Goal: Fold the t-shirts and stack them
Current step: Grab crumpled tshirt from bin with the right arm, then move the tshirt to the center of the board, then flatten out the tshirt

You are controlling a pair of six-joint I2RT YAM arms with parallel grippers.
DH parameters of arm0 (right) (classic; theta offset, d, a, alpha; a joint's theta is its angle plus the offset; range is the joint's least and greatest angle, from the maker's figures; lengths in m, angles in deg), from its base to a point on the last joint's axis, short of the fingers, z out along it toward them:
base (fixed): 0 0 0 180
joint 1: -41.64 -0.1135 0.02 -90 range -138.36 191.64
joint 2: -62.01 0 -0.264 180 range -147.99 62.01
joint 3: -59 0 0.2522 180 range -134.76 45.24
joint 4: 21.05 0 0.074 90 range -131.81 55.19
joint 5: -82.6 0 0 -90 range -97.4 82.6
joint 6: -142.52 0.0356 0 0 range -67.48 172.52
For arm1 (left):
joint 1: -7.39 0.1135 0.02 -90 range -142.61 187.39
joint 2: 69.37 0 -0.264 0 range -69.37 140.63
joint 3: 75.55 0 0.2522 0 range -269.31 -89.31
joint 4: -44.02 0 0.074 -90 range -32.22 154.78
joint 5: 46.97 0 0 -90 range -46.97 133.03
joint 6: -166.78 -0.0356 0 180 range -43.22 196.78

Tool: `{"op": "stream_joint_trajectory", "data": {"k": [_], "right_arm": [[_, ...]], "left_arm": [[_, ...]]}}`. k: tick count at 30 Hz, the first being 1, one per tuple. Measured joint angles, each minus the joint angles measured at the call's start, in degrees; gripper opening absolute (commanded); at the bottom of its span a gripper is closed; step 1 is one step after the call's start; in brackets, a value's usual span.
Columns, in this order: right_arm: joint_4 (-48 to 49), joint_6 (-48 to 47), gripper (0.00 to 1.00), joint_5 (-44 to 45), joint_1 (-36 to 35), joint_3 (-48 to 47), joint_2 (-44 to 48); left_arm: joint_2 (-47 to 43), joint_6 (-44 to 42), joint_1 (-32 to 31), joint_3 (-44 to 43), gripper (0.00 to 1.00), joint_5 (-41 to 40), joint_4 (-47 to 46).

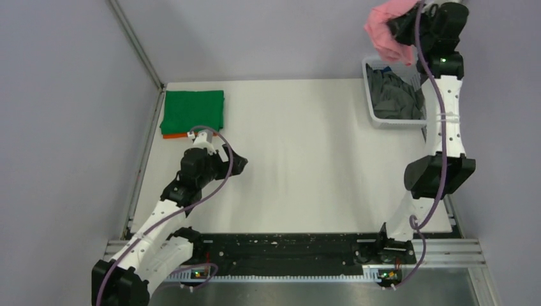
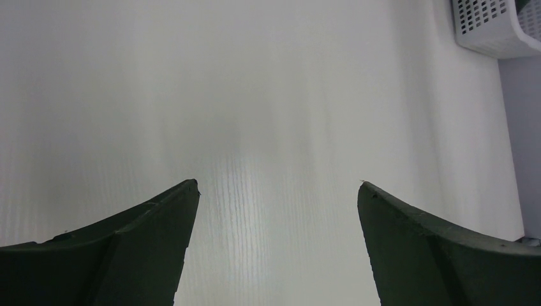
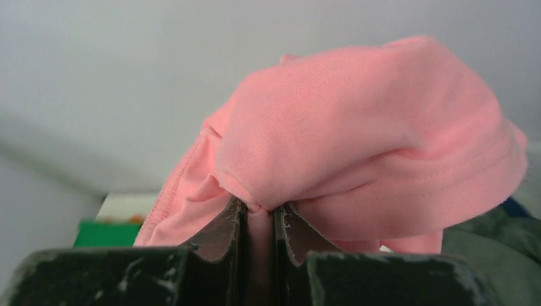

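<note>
Fingers (image 3: 220,236) of the right gripper (image 3: 258,213) are pinched almost together on a fold of the pink t-shirt (image 3: 357,127), with only a thin ridge of cloth between them. The rest of that shirt bunches over and beyond the fingertips and hangs to either side. It is raised off the table (image 1: 306,159). Below these fingers sits the white basket (image 1: 395,122), holding the dark grey t-shirts (image 1: 394,95).

The left gripper (image 2: 279,185) has its fingers (image 2: 147,236) spread wide apart. They hold nothing and touch nothing, and only bare table shows between and ahead of them. The basket is well beyond their tips, off to the right. In the top view, the folded green t-shirt (image 1: 193,111) lies near these fingers, to their far left. It rests on the orange t-shirt (image 1: 173,136), of which only a strip shows at the edge nearest them.
</note>
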Motion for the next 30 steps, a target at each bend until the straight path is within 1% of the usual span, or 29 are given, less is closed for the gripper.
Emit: {"op": "stream_joint_trajectory", "data": {"k": [3, 4, 6, 7, 8, 9, 11, 13, 14, 15, 17, 20, 21, 24, 27, 30], "right_arm": [[-0.02, -5.66, 0.00, -11.06, -8.46, 3.58, 4.09], [-0.13, -8.81, 0.04, -13.55, -12.17, 6.05, 5.57], [-0.79, -16.48, 0.10, -16.63, -20.44, 13.70, 9.01], [-0.98, -20.33, 0.11, -17.25, -24.59, 18.78, 10.75], [-0.81, -23.30, 0.12, -17.62, -28.00, 23.96, 12.28], [-0.35, -25.22, 0.16, -17.70, -30.34, 28.89, 13.60], [1.99, -27.91, 0.60, -17.59, -33.18, 42.38, 16.61], [4.72, -28.85, 0.90, -15.32, -32.85, 55.10, 18.36], [5.31, -28.61, 0.96, -13.99, -32.30, 59.58, 18.47], [6.25, -28.79, 0.98, -12.26, -31.67, 64.13, 18.47], [6.21, -28.46, 0.99, -8.50, -30.84, 70.47, 18.88], [6.01, -26.10, 0.99, -3.34, -30.47, 75.17, 23.82], [6.67, -24.87, 0.99, -2.14, -30.56, 76.00, 26.73], [10.82, -20.48, 0.99, 1.22, -30.56, 79.65, 39.26], [14.91, -15.04, 0.99, 6.60, -30.56, 85.44, 52.98], [15.23, -10.43, 0.99, 11.91, -30.56, 90.99, 61.81]], "left_arm": [[-1.97, 0.00, 0.00, -0.81, 0.99, 0.24, 1.33], [-3.04, 0.07, 0.00, -1.11, 0.99, 0.20, 2.14], [-4.90, 0.37, 0.00, -1.75, 0.99, -0.04, 3.93], [-5.95, 0.68, 0.00, -2.05, 0.99, -0.31, 4.92], [-7.26, 1.16, 0.00, -2.36, 0.99, -0.57, 6.19], [-8.81, 1.62, 0.00, -2.43, 0.99, -0.96, 7.19], [-11.47, 2.49, 0.00, -2.43, 0.99, -1.29, 8.90], [-14.16, 3.52, 0.00, -2.38, 0.99, -1.42, 10.51], [-15.41, 4.17, 0.00, -2.32, 0.99, -1.51, 11.15], [-16.65, 4.87, 0.00, -2.21, 0.99, -1.60, 12.09], [-18.32, 6.05, 0.00, -1.92, 0.99, -1.90, 13.40], [-18.75, 7.78, 0.00, -1.07, 0.99, -2.14, 13.81], [-18.29, 8.46, 0.00, -0.46, 0.99, -1.92, 13.70], [-15.02, 10.08, 0.00, 1.40, 0.99, 0.04, 12.37], [-8.11, 11.37, -0.17, 2.78, 0.98, 3.80, 9.64], [-0.13, 12.41, -1.57, 3.80, 0.94, 7.08, 5.46]]}}
